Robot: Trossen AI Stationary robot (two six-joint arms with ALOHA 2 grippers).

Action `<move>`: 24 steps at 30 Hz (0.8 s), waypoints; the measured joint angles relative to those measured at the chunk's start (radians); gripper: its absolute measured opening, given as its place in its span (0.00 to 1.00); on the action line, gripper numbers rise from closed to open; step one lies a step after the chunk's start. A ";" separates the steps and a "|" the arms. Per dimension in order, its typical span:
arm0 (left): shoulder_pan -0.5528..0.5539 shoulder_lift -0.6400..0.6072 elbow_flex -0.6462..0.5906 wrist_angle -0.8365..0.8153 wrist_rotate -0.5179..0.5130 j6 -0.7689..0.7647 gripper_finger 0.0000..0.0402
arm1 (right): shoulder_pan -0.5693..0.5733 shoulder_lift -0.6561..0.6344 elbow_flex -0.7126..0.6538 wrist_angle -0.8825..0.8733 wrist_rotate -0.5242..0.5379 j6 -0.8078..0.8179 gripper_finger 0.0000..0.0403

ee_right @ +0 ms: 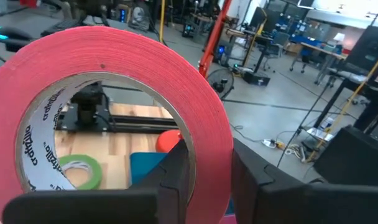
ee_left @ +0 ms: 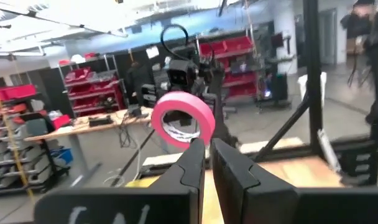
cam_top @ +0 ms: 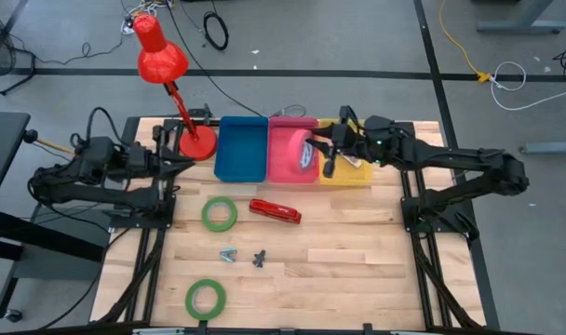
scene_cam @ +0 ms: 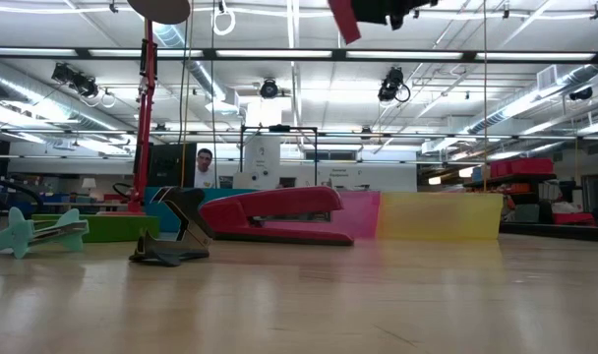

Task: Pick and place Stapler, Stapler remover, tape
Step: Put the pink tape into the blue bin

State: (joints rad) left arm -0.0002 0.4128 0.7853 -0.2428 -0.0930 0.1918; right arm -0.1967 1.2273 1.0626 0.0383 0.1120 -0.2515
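One red tape roll (cam_top: 303, 152) pinched upright in right gripper (cam_top: 313, 149), directly above pink bin (cam_top: 289, 158), upper centre; left gripper (cam_top: 176, 166) pressed together, idle.

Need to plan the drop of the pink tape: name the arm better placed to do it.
Right. The right pincer is shut on the pink tape roll, holding it over the pink bin. The left pincer waits shut beside the red lamp's base, holding nothing.
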 joint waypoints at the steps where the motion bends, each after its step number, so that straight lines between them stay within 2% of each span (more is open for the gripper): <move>1: 0.001 0.011 0.000 -0.002 -0.001 0.012 0.09 | -0.004 0.015 0.000 0.021 0.000 0.000 0.19; 8: 0.019 0.135 0.000 0.070 -0.055 0.062 0.09 | -0.026 0.082 -0.001 0.143 -0.032 -0.019 0.19; 11: 0.038 0.197 0.000 0.126 -0.023 0.059 0.12 | -0.032 0.089 -0.001 0.182 -0.060 -0.017 0.19; 15: 0.071 0.268 0.000 0.197 0.049 0.049 0.22 | -0.032 0.090 -0.001 0.189 -0.061 -0.017 0.19; 24: 0.171 0.363 0.000 0.342 0.228 -0.043 0.56 | -0.032 0.090 -0.001 0.219 -0.105 -0.019 0.19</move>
State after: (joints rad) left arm 0.1713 0.7760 0.7850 0.0990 0.1347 0.1489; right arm -0.2287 1.3178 1.0615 0.2571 0.0068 -0.2709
